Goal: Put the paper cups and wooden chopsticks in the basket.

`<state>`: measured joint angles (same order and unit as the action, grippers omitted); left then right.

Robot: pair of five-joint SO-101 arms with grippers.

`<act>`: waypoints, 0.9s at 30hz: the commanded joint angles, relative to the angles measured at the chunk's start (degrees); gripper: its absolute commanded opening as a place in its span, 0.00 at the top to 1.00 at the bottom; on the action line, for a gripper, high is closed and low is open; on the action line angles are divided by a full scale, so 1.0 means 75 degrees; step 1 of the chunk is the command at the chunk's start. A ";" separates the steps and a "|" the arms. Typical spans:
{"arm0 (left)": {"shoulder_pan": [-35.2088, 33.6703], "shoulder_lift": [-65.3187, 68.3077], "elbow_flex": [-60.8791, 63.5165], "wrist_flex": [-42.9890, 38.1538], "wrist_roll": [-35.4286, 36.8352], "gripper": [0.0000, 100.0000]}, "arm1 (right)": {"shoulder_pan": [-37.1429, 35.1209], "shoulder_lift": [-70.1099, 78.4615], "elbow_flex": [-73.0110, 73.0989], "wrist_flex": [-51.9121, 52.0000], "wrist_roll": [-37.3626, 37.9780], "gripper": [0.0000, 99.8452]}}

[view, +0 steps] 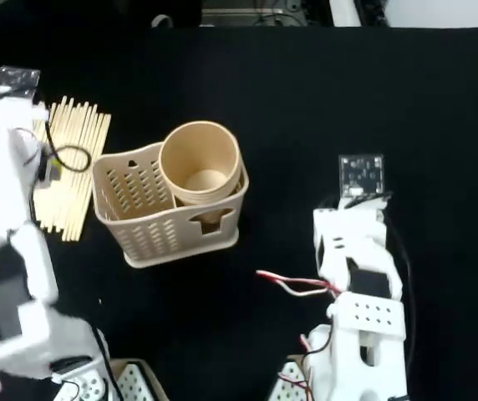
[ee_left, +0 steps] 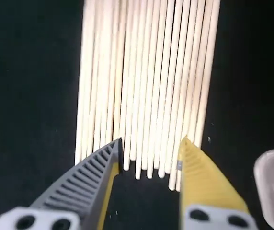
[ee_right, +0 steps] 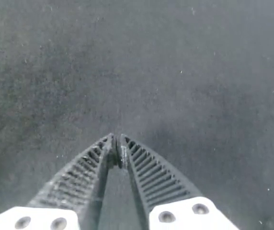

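Black cloth [view: 348,100] spreads wide beside the basket [view: 151,234]; pale, straight chopsticks [ee_left: 146,72] lie between the parted left gripper [ee_left: 151,141] tips; right gripper [ee_right: 117,139] pinched together, empty.

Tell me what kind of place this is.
Probably a robotics lab or hobby workbench, not a kitchen: a table draped in black cloth, a white robot arm trailing bare wires, and staged props, a basket holding paper cups beside wooden chopsticks.
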<state>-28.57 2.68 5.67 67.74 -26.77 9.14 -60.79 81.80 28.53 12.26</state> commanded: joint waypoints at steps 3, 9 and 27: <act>0.0100 0.3059 -0.3546 0.0985 -0.0082 0.80 | 0.0047 0.0029 -0.0029 -0.0176 -0.0012 0.99; 0.0111 0.5837 -0.6699 0.2016 -0.0082 0.80 | 0.0035 0.0029 0.0053 -0.0328 0.0012 0.99; 0.0193 0.8615 -1.1645 0.4442 0.0012 0.97 | -0.0234 0.0041 0.0123 -0.0445 0.0023 0.99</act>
<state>-27.69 68.35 -78.64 100.44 -27.03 8.00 -60.79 82.77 27.21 12.26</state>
